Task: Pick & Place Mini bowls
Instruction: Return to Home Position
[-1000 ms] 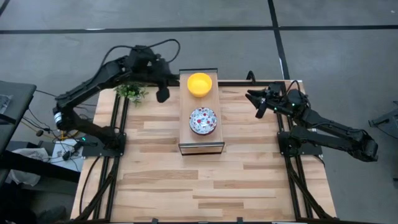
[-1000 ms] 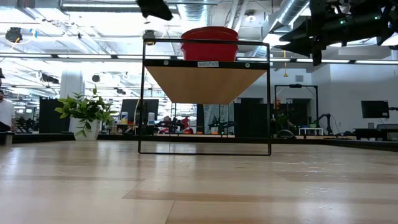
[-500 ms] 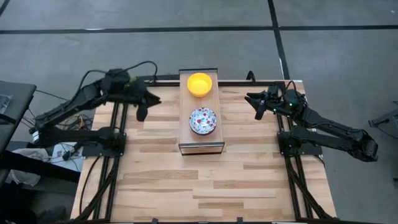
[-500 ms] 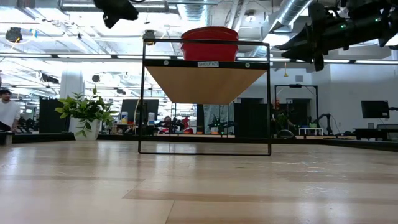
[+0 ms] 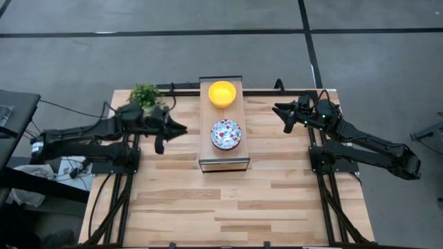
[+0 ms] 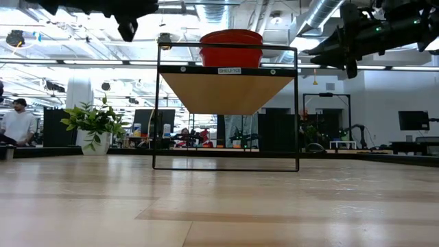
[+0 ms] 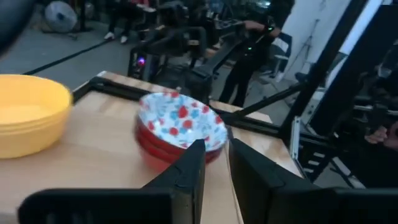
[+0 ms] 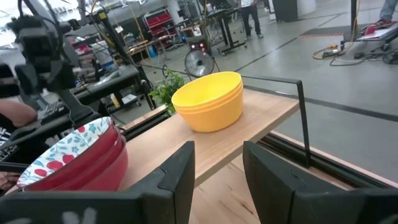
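Observation:
A raised wooden shelf (image 5: 223,160) stands mid-table. On its far end rests a stack of plain yellow bowls (image 5: 222,93), (image 8: 209,100). On its middle rests a stack of white floral bowls with red outsides (image 5: 226,133), (image 7: 180,125), (image 6: 231,46). My left gripper (image 5: 181,129), (image 7: 216,152) hovers left of the floral stack, pointing at it, with its fingers a little apart and empty. My right gripper (image 5: 280,114), (image 8: 217,155) hangs open and empty to the right of the shelf, facing both stacks.
A small green potted plant (image 5: 145,95), (image 6: 96,123) sits at the table's far left corner, just beyond the left arm. The shelf's black wire frame (image 6: 296,103) rises from the table. Bare wood lies on the near half of the table. People stand in the room behind.
My left arm has swung back from beside the yellow bowls at the far end of the shelf. It went toward the table's left edge and nearer, uncovering the plant, and now points level at the floral stack. The bowls have stayed put.

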Motion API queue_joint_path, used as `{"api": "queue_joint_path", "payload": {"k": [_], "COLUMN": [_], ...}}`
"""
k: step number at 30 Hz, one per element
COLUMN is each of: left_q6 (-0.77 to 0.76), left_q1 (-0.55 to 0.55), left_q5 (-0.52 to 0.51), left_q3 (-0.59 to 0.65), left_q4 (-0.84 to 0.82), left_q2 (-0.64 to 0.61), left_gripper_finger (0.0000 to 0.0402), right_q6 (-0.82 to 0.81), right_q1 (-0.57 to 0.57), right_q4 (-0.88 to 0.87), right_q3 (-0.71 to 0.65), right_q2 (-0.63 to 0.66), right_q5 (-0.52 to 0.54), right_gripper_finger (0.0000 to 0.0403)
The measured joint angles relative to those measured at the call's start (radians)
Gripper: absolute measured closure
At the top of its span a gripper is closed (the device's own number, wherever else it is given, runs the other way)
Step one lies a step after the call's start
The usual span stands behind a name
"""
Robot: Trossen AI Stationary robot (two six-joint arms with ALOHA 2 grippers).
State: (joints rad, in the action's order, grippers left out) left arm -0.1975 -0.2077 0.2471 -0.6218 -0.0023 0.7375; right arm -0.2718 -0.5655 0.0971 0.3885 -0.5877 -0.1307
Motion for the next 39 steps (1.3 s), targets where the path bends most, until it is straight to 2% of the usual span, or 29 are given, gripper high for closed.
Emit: {"api": "queue_joint_path", "payload": {"k": [5,7,11,17,22,28,39], "left_q6": [-0.010,-0.001,0.018,0.028,-0.020,-0.050,-0.051], "left_q1": [0.108,0.124,0.106,0.023,-0.021,-0.020,-0.015], "left_q5": [-0.119,-0.127,-0.079,0.064,0.068,0.068,0.060], "left_q3": [0.089,0.110,0.153,0.242,0.331,0.409,0.523], "left_q4": [0.138,0.152,0.153,0.150,0.106,0.105,0.117], "left_q2": [0.010,-0.007,-0.084,-0.271,-0.428,-0.572,-0.686], "left_gripper_finger": [0.0330,0.0330,0.0330,0.0330,0.0330,0.0330,0.0330], "right_q6": [-0.016,-0.017,-0.017,-0.012,-0.005,0.010,0.018], "right_q1": [0.000,0.000,0.000,0.000,0.000,0.000,0.055], "right_q4": [0.000,0.000,0.001,0.008,0.008,-0.037,-0.133], "right_q3": [0.000,0.000,0.000,0.000,0.000,0.000,0.000], "right_q2": [0.000,0.000,0.000,0.005,0.045,0.130,0.185], "right_q5": [0.000,0.000,0.000,-0.002,-0.004,-0.004,-0.001], "right_gripper_finger": [0.0278,0.0278,0.0278,0.0278,0.0278,0.0278,0.0278]}}
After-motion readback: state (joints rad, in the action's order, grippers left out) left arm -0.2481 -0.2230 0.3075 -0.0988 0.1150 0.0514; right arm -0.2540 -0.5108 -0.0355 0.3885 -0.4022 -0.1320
